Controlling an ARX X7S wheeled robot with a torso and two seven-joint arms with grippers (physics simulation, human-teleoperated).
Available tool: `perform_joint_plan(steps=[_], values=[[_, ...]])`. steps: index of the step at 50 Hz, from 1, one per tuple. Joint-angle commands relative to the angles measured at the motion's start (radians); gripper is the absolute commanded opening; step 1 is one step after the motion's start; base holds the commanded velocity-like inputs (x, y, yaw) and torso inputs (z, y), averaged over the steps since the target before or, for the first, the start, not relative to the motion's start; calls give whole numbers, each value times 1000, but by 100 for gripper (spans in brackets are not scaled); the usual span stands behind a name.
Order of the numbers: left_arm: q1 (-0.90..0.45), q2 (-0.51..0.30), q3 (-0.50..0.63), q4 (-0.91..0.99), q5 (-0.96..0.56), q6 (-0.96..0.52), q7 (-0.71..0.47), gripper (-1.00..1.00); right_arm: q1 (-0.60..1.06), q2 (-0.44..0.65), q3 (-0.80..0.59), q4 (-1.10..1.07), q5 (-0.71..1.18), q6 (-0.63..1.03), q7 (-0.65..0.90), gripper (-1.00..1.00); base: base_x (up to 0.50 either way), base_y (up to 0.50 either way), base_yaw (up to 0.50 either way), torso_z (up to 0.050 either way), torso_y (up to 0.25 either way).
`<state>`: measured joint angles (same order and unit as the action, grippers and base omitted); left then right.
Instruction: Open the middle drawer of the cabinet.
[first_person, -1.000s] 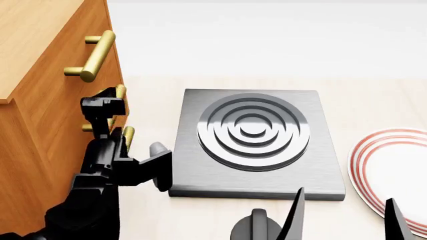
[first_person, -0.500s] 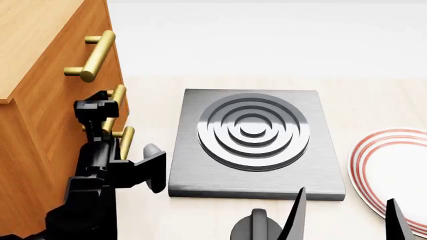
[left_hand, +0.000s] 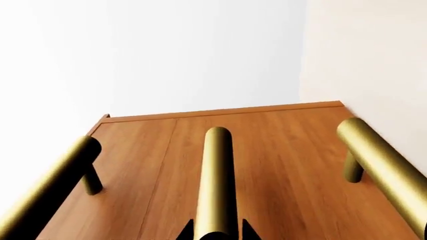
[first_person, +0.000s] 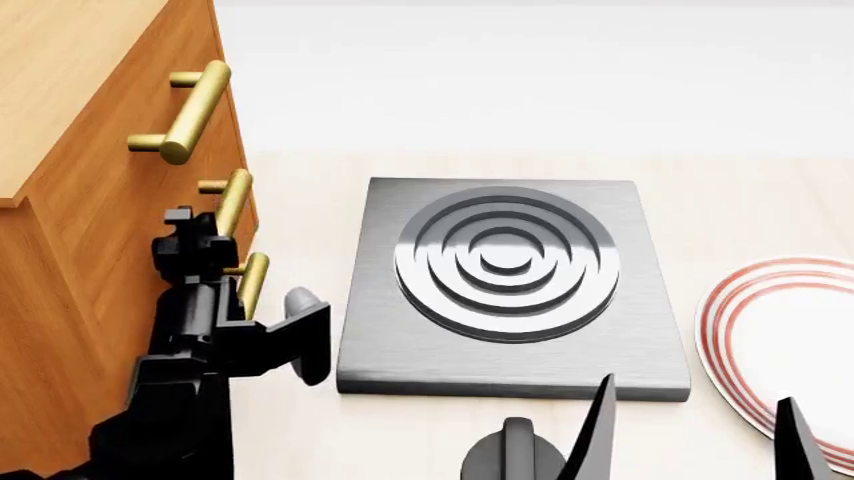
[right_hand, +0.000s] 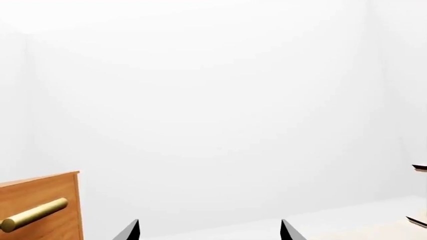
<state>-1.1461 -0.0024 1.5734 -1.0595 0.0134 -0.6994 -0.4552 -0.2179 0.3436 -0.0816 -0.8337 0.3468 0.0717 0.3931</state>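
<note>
A: Where's the cabinet (first_person: 80, 190)?
B: At nine o'clock in the head view, with three brass bars down its front. The middle drawer (left_hand: 267, 165) carries the centre bar.
A: And the left gripper (left_hand: 217, 231)?
B: Its black tips sit on either side of the middle drawer's handle (left_hand: 217, 180), closed around it.
A: The right gripper (right_hand: 209, 231)?
B: At five o'clock, prongs spread, nothing held. A grey hotplate (first_person: 507, 285) lies centre, a red-rimmed plate (first_person: 781, 335) at three o'clock.
</note>
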Motion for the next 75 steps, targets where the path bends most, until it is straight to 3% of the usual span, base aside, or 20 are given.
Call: perform_joint_plan(steps=[1, 75], values=[[0, 2, 3, 23, 36, 2, -40, -100, 0, 5, -1, 0, 2, -2, 6, 100, 0, 0, 0, 0, 0], [3, 2, 12, 425, 229, -69, 57, -100, -14, 41, 16, -22, 34, -25, 40, 100, 0, 0, -1, 0, 3]])
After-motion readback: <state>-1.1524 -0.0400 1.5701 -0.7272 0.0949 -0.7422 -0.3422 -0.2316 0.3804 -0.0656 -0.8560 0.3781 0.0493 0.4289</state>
